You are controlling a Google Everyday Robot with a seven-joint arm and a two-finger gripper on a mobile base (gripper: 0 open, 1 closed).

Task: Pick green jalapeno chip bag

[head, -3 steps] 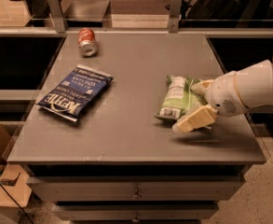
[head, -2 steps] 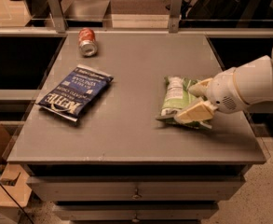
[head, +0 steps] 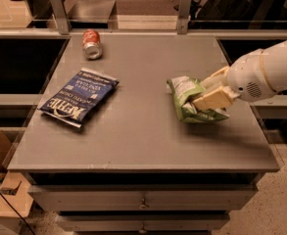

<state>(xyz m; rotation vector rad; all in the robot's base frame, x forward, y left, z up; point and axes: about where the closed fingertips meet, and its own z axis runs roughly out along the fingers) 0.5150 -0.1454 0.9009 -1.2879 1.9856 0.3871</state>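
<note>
The green jalapeno chip bag (head: 186, 96) is a crinkly light-green bag with a white panel, over the right part of the grey table (head: 143, 141). My gripper (head: 209, 90) reaches in from the right on its white arm (head: 268, 72). Its cream fingers (head: 212, 100) are pressed together on the right side of the bag, which is bunched up between them. The bag's lower edge is just clear of the table.
A dark blue chip bag (head: 79, 98) with white lettering lies on the left part of the table. A red soda can (head: 91, 44) lies on its side at the back left. A metal rail with posts (head: 184, 6) runs behind the table.
The fingers stood apart around the bag's right side a second ago. They have since closed on it, and the bag has crumpled.
</note>
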